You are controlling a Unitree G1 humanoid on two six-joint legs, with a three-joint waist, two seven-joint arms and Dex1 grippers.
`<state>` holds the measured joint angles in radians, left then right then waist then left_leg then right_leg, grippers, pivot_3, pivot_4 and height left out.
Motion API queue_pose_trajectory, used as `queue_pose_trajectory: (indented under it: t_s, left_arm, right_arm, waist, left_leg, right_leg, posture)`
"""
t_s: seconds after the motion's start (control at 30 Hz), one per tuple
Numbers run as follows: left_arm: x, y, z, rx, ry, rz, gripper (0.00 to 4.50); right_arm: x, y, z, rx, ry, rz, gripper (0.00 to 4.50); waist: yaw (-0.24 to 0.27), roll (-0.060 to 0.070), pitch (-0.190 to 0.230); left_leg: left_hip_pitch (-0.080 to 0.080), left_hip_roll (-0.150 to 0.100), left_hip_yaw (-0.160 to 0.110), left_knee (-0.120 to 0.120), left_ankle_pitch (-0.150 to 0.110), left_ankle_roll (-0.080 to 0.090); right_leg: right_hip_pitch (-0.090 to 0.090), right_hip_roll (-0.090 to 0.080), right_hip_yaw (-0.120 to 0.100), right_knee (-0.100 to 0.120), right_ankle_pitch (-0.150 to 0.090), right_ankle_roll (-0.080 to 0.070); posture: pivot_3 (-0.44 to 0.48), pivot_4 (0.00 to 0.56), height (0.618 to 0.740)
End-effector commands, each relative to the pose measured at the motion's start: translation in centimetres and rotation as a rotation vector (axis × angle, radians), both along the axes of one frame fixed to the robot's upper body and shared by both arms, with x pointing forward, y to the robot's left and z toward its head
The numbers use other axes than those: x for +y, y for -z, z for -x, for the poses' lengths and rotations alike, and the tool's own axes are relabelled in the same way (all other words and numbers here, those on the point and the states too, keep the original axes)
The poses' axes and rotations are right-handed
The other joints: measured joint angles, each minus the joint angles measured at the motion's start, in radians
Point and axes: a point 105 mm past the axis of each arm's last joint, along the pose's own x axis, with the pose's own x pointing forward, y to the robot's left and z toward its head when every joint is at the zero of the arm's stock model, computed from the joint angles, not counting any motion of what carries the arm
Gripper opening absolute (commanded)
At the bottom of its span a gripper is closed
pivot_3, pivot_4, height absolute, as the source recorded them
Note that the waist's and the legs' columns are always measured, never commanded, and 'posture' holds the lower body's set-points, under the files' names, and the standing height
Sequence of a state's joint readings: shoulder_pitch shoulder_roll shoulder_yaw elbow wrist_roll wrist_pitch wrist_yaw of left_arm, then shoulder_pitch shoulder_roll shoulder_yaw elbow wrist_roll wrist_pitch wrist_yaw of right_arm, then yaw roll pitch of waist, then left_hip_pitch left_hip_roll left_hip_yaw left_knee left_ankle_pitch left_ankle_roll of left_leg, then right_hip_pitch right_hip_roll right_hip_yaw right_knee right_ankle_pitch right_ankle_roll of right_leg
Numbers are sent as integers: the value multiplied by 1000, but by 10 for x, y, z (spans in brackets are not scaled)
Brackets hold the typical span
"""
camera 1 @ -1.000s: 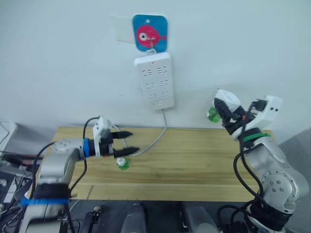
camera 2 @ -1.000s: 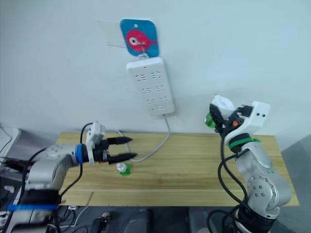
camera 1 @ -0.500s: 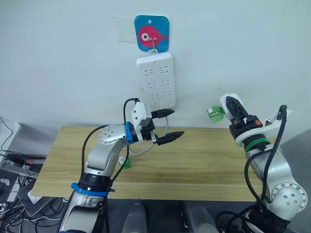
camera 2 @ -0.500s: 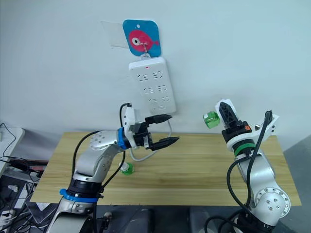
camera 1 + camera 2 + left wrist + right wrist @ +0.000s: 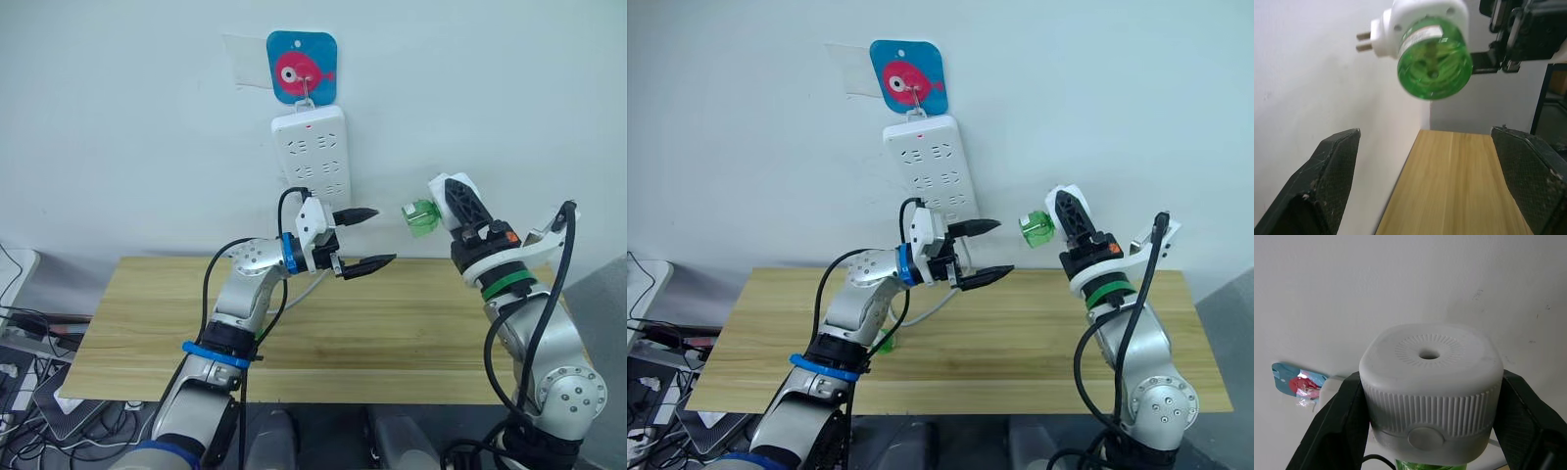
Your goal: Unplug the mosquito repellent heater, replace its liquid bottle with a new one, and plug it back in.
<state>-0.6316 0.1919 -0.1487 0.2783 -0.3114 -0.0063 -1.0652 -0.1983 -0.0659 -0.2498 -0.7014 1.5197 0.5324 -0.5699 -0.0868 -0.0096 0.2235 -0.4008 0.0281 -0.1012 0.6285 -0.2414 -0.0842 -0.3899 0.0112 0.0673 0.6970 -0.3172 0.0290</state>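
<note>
green bottle (image 5: 422,218) hanging off white heater (image 5: 1430,394), both lifted over table (image 5: 411,333) | right gripper (image 5: 460,211) clenching heater, bottle end facing left so other arm can take it | left gripper (image 5: 364,238) gaping wide, lining up near bottle, not touching | strip (image 5: 312,162) sitting empty on wall

No legible text or labels.

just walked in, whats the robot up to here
The right gripper holds the mosquito repellent heater up in the air, unplugged, its green liquid bottle still screwed in and pointing toward the left gripper. That one is open, reaching for the bottle but not touching it. The power strip hangs on the wall.
</note>
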Motion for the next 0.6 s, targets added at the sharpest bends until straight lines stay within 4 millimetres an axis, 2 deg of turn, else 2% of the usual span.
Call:
queue_pose_trajectory:
  t_s: [0.03, 0.27, 0.6]
  left_arm:
    - [-11, -13, 2, -52, 34, 30, 4474]
    - [-26, -32, 4, -99, 29, 118, 4474]
    - [-31, -37, 3, -96, 1, 160, 4474]
  right_arm:
    - [3, -13, 6, -60, -24, -25, 3005]
    - [6, -11, 6, -56, -20, -20, 3005]
    - [12, -12, 8, -58, -30, -25, 3005]
  waist:
    - [0, 0, 0]
    - [0, 0, 0]
    - [-1, 0, 0]
  left_leg:
    - [0, 0, 0, 0, 0, 0]
    - [0, 0, 0, 0, 0, 0]
    - [0, 0, 0, 1, 0, 0]
  right_leg:
    - [0, 0, 0, 0, 0, 0]
    - [0, 0, 0, 0, 0, 0]
    - [0, 0, 0, 1, 0, 0]
  posture:
    - [-73, 177, 740]
    - [-80, 171, 740]
    - [-85, 166, 740]
